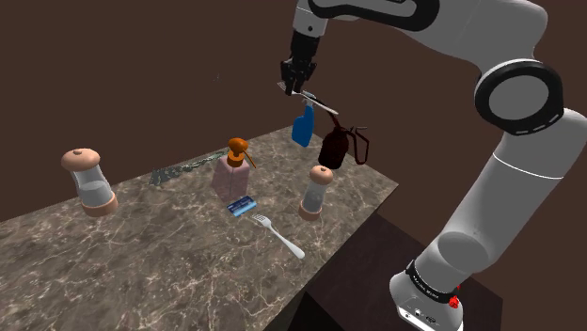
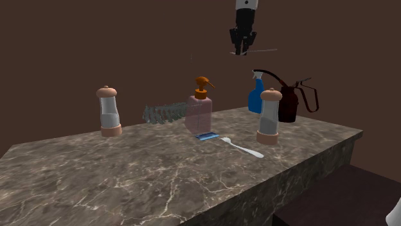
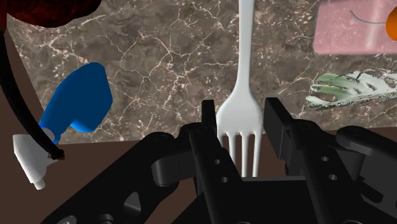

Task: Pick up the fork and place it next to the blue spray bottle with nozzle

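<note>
Hand (image 1: 299,87) of a white robot arm hangs high above the far edge of a marble-patterned surface (image 1: 141,263). Its two black fingers are set narrow and clasp the head of a white fork (image 3: 245,76), tines toward the palm. The fork's handle sticks out roughly level to one side. Almost directly below stands the blue spray bottle (image 1: 302,127), close to the surface's edge, with a dark can (image 1: 335,148) and its long thin spout just beside it. A second fork (image 1: 282,237) lies on the surface, well apart, beside the blue card.

The step in hand appears to be carrying the fork down to the bottle. Doing it well likely means aiming for the bare patch between the bottle and the pink soap bottle (image 1: 231,174). That patch is clear of the white nozzle and the can's spout. The hand should come down low before the fingers part, so the fork neither bounces nor slides over the edge.

From its stand at the shoulder view's lower right, the arm rises and bends over to the left. Its wrist is turned so the hand points downward.
</note>
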